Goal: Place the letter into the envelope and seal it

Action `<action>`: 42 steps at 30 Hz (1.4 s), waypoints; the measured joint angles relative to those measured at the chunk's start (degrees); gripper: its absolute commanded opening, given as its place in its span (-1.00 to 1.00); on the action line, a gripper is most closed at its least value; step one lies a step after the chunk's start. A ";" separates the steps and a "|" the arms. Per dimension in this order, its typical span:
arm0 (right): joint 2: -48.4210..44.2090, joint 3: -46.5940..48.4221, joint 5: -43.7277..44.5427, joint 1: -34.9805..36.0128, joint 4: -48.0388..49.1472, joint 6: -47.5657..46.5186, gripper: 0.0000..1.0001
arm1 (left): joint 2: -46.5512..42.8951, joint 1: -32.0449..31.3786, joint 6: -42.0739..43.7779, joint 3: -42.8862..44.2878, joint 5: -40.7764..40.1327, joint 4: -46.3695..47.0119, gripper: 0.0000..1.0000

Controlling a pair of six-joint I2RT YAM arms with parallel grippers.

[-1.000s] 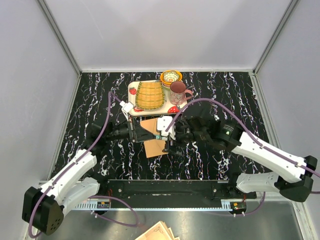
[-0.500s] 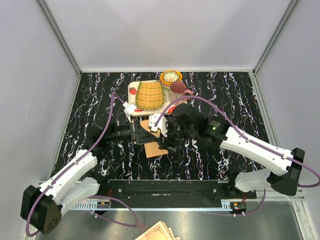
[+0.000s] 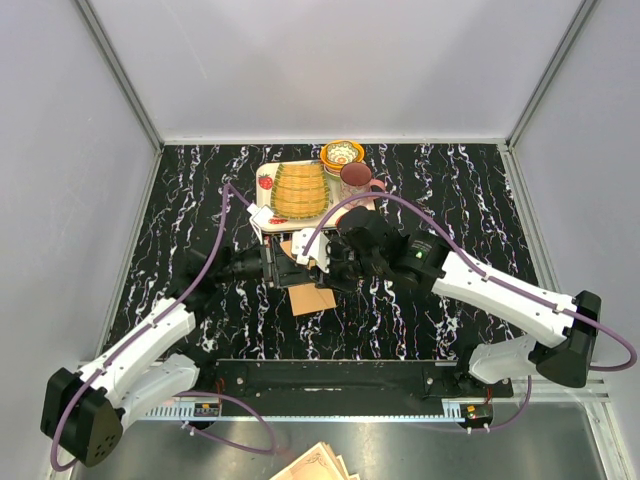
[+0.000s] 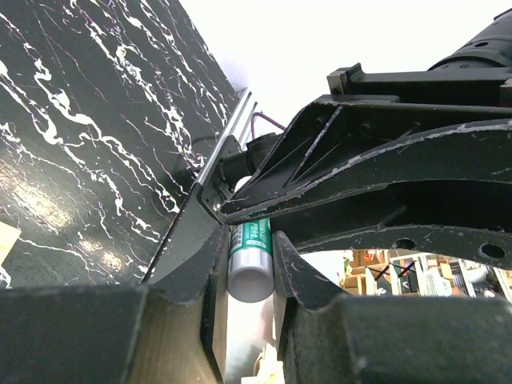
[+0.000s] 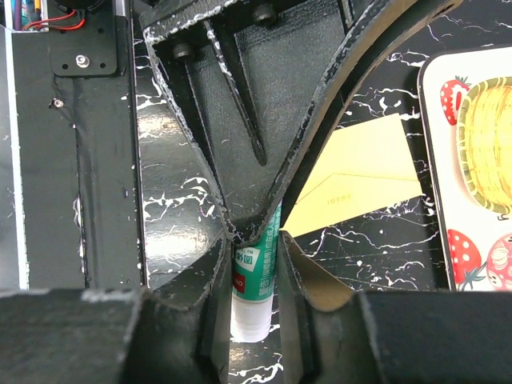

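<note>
Top view: the left gripper (image 3: 290, 265) and the right gripper (image 3: 328, 265) meet tip to tip over the middle of the table (image 3: 180, 200). Their jaws are too small here to read. The envelope (image 3: 312, 298) lies flat at mid-table, partly under both grippers, with its near corner sticking out toward the near edge. The tray (image 3: 262, 190) sits just beyond it toward the far edge and carries a woven mat (image 3: 299, 189). A bowl (image 3: 343, 155) is at the tray's far right corner, with a mug (image 3: 356, 176) just beside it. A paper stack (image 3: 318, 463) lies off the table, past the near edge.

Left wrist view: the left fingers (image 4: 288, 272) are pinching a glue stick (image 4: 250, 260), a green and white tube with its pale rounded end toward the camera. They touch it on both sides. The right gripper's black fingers come in from the upper right and converge on the tube's far end. The marble tabletop tilts across the left side of the view.

Right wrist view: the right fingers (image 5: 216, 280) are pinching the same glue stick (image 5: 254, 276) on both sides, white end toward the camera. The left gripper's fingers taper down onto its other end. The envelope (image 5: 360, 180) lies flat on the table beyond the tube with its flap open. It is near the tray's edge (image 5: 430, 144) but apart from it.
</note>
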 measured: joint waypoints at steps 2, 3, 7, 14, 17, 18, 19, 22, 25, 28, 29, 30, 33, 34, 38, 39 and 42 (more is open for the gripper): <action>0.00 0.00 0.22 0.00 0.09 -0.44 -0.72 | 0.00 0.00 0.00 0.00 -0.17 0.09 -1.00; 0.00 -0.02 0.33 0.02 0.11 -0.70 -0.75 | 0.00 0.00 0.00 0.00 -0.31 0.09 -1.00; -0.07 -0.31 0.59 0.02 0.37 -1.36 -0.97 | 0.07 0.00 0.00 0.00 -0.48 0.09 -0.44; -1.99 -1.97 0.81 -0.98 1.05 -1.14 -1.00 | 0.13 2.21 -0.09 0.07 -0.31 0.31 0.48; -2.97 -2.93 -0.76 -6.14 1.07 1.11 -1.00 | -0.02 6.62 0.63 0.74 0.20 -0.48 0.64; -3.19 -3.23 -0.94 -8.85 1.07 2.25 -1.00 | -0.02 9.05 0.98 1.25 0.48 -0.79 0.68; -3.23 -3.43 -1.66 -11.96 1.05 3.28 -1.00 | 0.00 11.28 1.46 1.70 0.52 -1.16 0.70; -2.86 -3.93 -3.39 -21.90 1.01 7.80 -1.00 | 0.68 17.88 3.37 3.76 0.76 -2.64 0.72; -0.44 -4.52 -4.24 -31.95 1.16 12.96 -1.00 | 1.53 22.73 5.81 5.70 0.83 -4.46 0.75; 4.61 -4.94 -3.04 -38.27 1.29 17.66 -1.00 | 2.25 25.24 7.48 6.82 0.81 -5.42 0.77; 6.23 -5.16 -2.43 -38.93 1.60 18.84 -1.00 | 2.54 25.97 7.82 7.21 0.79 -5.44 0.77; 7.48 -5.38 -1.84 -39.19 1.81 19.89 -1.00 | 2.69 26.58 8.09 7.52 0.76 -5.49 0.78; 12.63 -5.40 -0.39 -40.44 3.23 24.39 -1.00 | 3.06 28.74 8.15 8.15 0.76 -5.20 0.79; 13.92 -5.40 -0.04 -40.87 3.72 25.44 -1.00 | 3.10 29.27 8.11 8.20 0.76 -5.14 0.79; 21.38 -4.72 1.20 -44.33 6.54 31.41 -1.00 | 3.28 31.74 7.02 8.20 0.74 -4.55 0.79; 23.08 -4.48 1.33 -45.05 7.30 32.68 -1.00 | 3.28 32.06 6.80 8.20 0.74 -4.37 0.79; 27.17 -3.93 1.40 -46.18 9.81 35.52 -1.00 | 3.26 32.63 6.19 8.20 0.81 -3.85 0.80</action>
